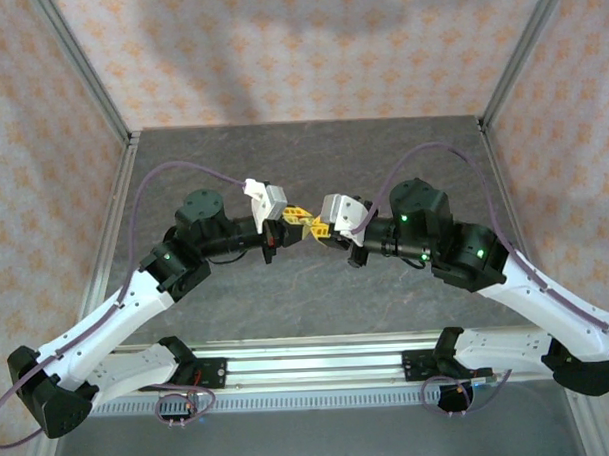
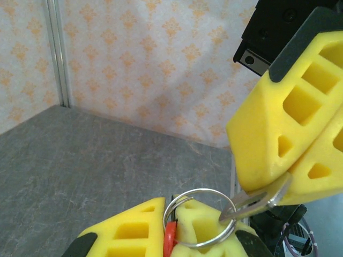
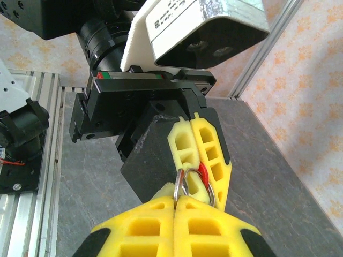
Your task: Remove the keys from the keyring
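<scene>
Keyring [image 2: 199,190] pinched in closed left hand [image 2: 171,215]; key [image 2: 261,199] gripped by closed right hand [image 2: 285,181]

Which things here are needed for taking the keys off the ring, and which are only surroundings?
Belong to the job:
- keyring, held in the left gripper
- silver key on it, pinched by the right gripper
- red piece at the ring, between the left fingers

Only surroundings:
- grey table
- patterned walls
- aluminium rail
- purple cable
</scene>
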Tool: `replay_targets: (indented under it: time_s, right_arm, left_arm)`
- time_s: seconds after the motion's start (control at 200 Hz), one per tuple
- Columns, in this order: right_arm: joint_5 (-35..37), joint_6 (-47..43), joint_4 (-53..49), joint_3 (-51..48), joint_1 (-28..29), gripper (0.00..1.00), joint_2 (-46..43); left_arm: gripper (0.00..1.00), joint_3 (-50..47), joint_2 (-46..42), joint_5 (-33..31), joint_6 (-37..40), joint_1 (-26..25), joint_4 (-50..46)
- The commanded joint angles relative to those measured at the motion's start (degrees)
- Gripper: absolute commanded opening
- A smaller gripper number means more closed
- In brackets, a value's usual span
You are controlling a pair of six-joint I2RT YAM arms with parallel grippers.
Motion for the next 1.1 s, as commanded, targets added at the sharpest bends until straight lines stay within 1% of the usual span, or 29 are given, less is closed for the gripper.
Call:
replay_targets:
  time_s: [0.0, 0.095, 0.245, 0.335, 0.511, 0.616, 0.756, 0.921, 1.091]
  right_arm:
    - [-19.82, -0.43, -2.88, -0.9, 6.6, 0.0, 3.43]
    - [-18.26, 0.52, -0.02, -1.82, 6.53, 0.0, 3.94]
    - [-16.68, 0.64, 0.43, -1.56, 6.57, 0.0, 5.86]
    - [-17.5, 0.85, 1.47, -2.06, 6.55, 0.0, 6.18]
    - [-21.48, 0.01, -0.34, -1.37, 6.55, 0.0, 5.95]
    - [-22.09, -0.18, -2.18, -1.27, 6.55, 0.0, 5.5]
    - [-25.94, 0.77, -5.33, 0.26, 6.6, 0.0, 5.27]
    - [-25.1, 2.0, -4.47, -1.25, 6.37, 0.0, 1.07]
    - [-25.17, 1.39, -7.16, -0.59, 6.36, 0.0, 1.52]
  left_arm:
    - [0.0, 3.64, 2.7, -5.92, -0.72, 1.15, 6.69]
    - [0.0, 3.45, 2.61, -6.07, -0.65, 1.15, 6.59]
    - [0.0, 3.6, 2.17, -6.09, 0.12, 1.15, 5.49]
    - [0.0, 3.54, 2.06, -5.94, 0.49, 1.15, 5.2]
    - [0.0, 3.45, 1.84, -5.29, 0.67, 1.24, 5.04]
    - [0.0, 3.8, 1.98, -3.85, 0.66, 1.5, 4.29]
    - [0.0, 4.33, 2.34, -1.54, 0.01, 2.18, 3.55]
    - [0.0, 4.5, 2.21, -0.3, -0.05, 2.82, 2.37]
    - [0.0, 5.28, 2.26, 0.3, 0.23, 2.89, 0.91]
